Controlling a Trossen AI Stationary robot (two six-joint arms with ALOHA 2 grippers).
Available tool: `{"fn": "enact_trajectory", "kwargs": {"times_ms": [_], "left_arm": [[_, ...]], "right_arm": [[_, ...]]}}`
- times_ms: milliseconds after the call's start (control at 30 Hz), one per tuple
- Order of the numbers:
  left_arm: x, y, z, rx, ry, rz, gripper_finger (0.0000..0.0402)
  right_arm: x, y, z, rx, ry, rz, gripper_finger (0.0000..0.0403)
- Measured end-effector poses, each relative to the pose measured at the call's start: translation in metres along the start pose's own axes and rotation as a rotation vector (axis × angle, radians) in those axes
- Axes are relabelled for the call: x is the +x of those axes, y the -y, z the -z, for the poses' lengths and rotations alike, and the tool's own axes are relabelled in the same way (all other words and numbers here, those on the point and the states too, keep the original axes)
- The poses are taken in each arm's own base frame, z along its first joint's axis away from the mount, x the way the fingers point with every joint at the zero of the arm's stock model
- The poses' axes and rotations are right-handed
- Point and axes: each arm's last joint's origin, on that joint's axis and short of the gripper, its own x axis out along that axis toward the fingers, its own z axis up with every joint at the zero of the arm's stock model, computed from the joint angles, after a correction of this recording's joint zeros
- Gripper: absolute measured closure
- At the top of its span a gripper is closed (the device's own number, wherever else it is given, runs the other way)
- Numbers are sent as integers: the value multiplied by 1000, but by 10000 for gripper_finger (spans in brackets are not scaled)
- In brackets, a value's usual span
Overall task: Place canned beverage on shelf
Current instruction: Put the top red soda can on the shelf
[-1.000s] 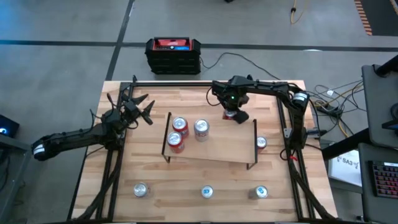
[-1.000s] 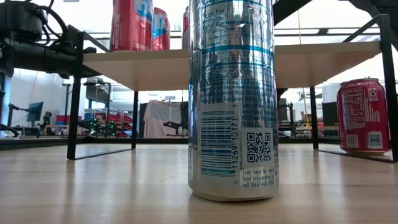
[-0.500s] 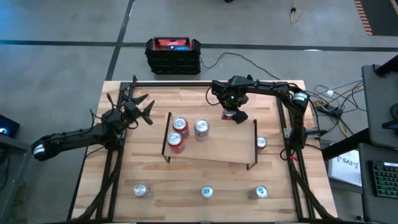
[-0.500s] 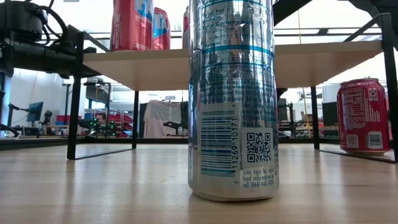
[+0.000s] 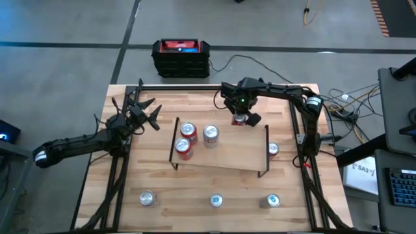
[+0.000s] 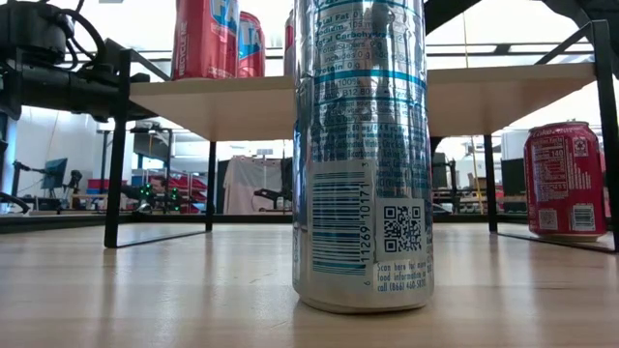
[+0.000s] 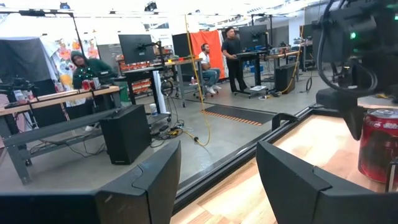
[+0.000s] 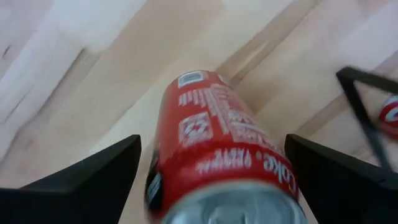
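The right gripper's (image 8: 211, 168) two dark fingers (image 8: 93, 171) stand spread wide on either side of a red aluminium beverage can (image 8: 217, 149), with pale wood showing in the gaps, so they are not pinching it. The can stands upright on the tabletop just beyond the far edge of the low light-wood shelf on thin black legs (image 5: 227, 155), as the high view places it (image 5: 240, 119) beneath the right gripper (image 5: 242, 117).

Only the right wrist view gives the can's label: white lettering ending in "oke" (partly cut off) and a small white panel too blurred to read. The left wrist view shows the same red can (image 7: 379, 144) from the side, with the right arm's dark gripper above it.

Three more cans (image 5: 194, 137) stand grouped on the shelf's left part. The low view is filled by a silver and blue can (image 6: 363, 155) on the large wooden tabletop (image 6: 155, 290), bearing a barcode, a QR code and "11269 10171".

The left gripper (image 5: 144, 112) hovers over the table's left side, fingers (image 7: 140, 186) apart and empty. People show in the room beyond.
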Motion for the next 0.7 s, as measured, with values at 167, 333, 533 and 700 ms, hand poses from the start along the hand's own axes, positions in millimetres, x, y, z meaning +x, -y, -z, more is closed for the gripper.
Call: {"fn": "enact_trajectory", "kwargs": {"times_ms": [167,333,533,700], "left_arm": [[0,0,0,0,0,0,207],[0,0,0,0,0,0,207],[0,0,0,0,0,0,207],[0,0,0,0,0,0,207]], "right_arm": [[-17,-2,0,-117,1,-11,14],[-23,1,0,-267,11,18,5],[-22,2,0,-390,4,36,3],[-22,2,0,-522,0,36,3]]}}
